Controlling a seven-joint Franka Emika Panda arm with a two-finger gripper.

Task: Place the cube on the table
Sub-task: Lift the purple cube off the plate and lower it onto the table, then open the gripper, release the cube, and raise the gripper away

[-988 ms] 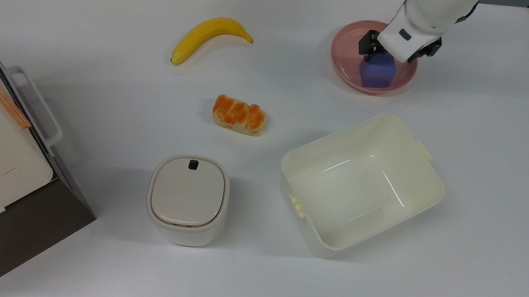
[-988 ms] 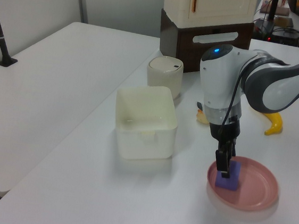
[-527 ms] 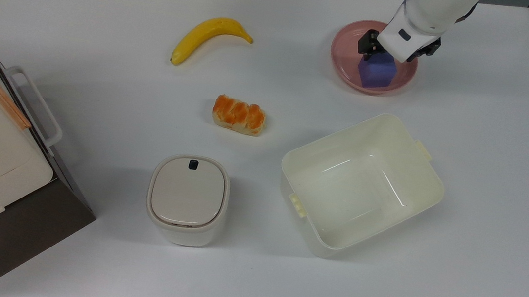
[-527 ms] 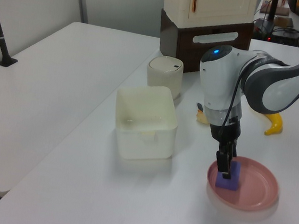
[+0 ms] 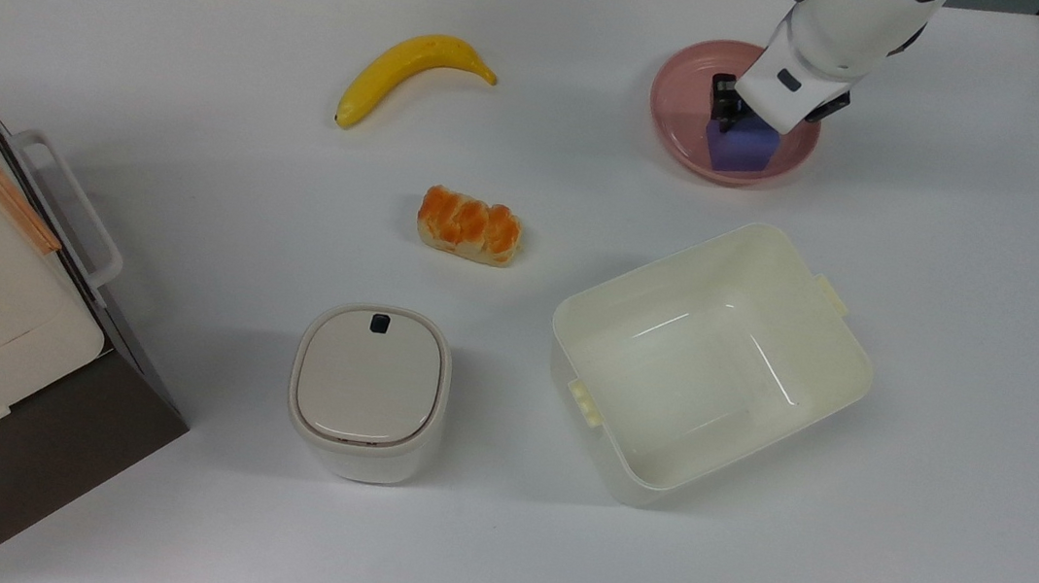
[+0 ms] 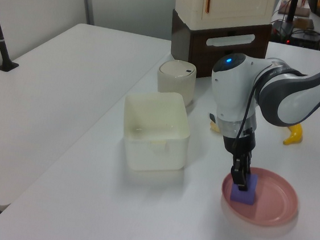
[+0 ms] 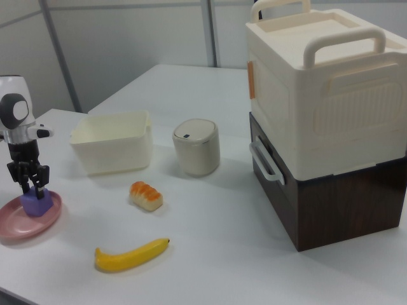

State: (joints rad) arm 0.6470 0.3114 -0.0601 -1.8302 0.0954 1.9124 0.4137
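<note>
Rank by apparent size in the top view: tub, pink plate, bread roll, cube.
1. tub
2. pink plate
3. bread roll
4. cube, partly hidden by the gripper, so it may really match the roll.

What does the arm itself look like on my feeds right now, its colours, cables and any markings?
The Franka arm has glossy white rounded shells with a grey joint section between them. A small blue light glows on top of the white wrist housing, and a thin black cable runs down its side. The top view shows a small dark oval mark on the white housing. The gripper is black, with slim black fingers.
</note>
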